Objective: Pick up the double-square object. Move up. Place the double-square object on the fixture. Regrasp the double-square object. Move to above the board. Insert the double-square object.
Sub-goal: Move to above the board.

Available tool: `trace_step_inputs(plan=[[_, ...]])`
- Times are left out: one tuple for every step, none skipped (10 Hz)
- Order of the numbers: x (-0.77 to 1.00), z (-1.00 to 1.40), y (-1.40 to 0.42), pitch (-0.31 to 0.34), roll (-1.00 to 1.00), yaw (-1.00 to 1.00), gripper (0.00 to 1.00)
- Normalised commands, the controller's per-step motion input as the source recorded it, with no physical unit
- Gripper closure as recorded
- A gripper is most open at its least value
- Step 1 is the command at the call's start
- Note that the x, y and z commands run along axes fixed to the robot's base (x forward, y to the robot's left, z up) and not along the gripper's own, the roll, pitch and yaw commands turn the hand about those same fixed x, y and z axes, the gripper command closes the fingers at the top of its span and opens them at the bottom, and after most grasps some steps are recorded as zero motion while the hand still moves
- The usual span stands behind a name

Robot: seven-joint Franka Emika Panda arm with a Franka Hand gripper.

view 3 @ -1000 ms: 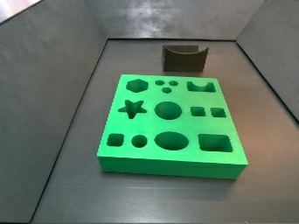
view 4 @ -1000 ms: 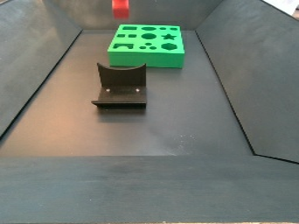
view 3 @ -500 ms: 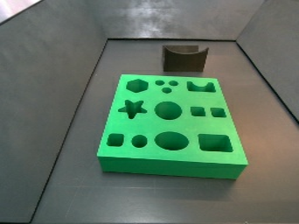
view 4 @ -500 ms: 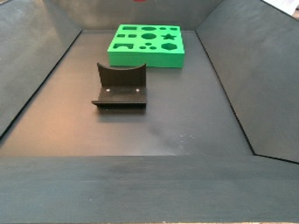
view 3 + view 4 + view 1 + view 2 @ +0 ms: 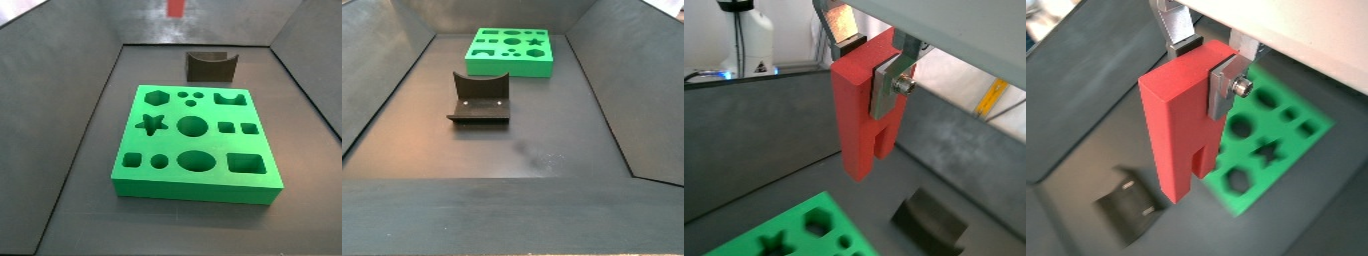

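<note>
Gripper (image 5: 871, 75) is high above the floor, fingers (image 5: 887, 82) clamped on the red piece (image 5: 862, 110), prongs hanging down. In a side view only its tip (image 5: 175, 8) shows at the top edge. Fixture (image 5: 480, 98) and board (image 5: 195, 141) both bare. Looks like the move-up step; next, likely lower the piece onto the fixture notch.

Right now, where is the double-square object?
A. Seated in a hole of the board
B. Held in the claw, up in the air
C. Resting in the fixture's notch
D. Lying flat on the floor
B: in both wrist views the claw grips the double-square object high above the board and the fixture, whose notch is empty.
</note>
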Motion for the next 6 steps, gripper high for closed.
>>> trace_step_inputs(plan=[[-0.19, 0.01, -0.18, 0.012, -1.0, -0.17, 1.0], [-0.13, 0.02, -0.11, 0.017, -1.0, -0.17, 1.0], [-0.09, 0.01, -0.05, 0.013, -0.97, -0.15, 1.0], [-0.07, 0.0, -0.02, 0.003, -0.74, -0.1, 1.0], [-0.05, 0.0, 0.0, -0.009, -0.44, -0.04, 1.0], [-0.04, 0.0, 0.0, -0.014, -0.33, -0.04, 1.0]])
